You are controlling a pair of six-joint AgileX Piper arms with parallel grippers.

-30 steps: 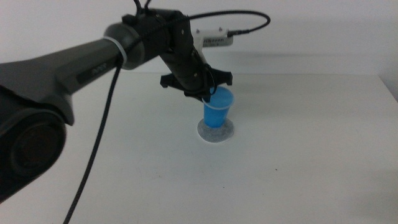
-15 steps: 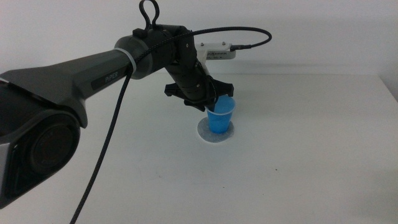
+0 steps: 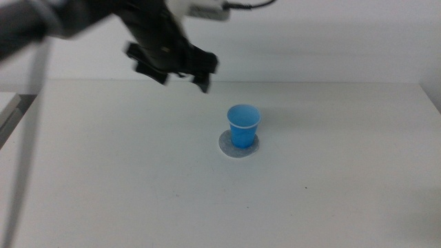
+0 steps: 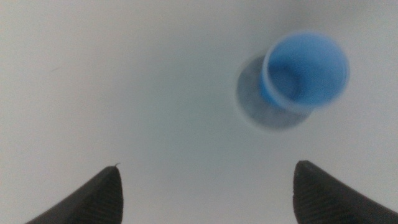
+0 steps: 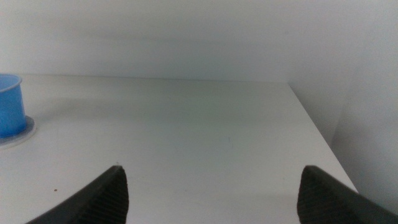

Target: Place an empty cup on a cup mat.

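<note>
The blue cup stands upright and empty on the grey cup mat near the middle of the table. My left gripper is open and empty, raised above the table to the left of and behind the cup, blurred. In the left wrist view the cup and the mat lie below, apart from my open left gripper. My right gripper is open and empty, out of the middle view; its wrist view shows the cup on the mat far off.
A white table carries the mat, with its right edge showing in the right wrist view. A white box rides on the left arm's wrist.
My left gripper let go of the cup, opened, and rose up and away to the left. The cup stays standing on the mat.
</note>
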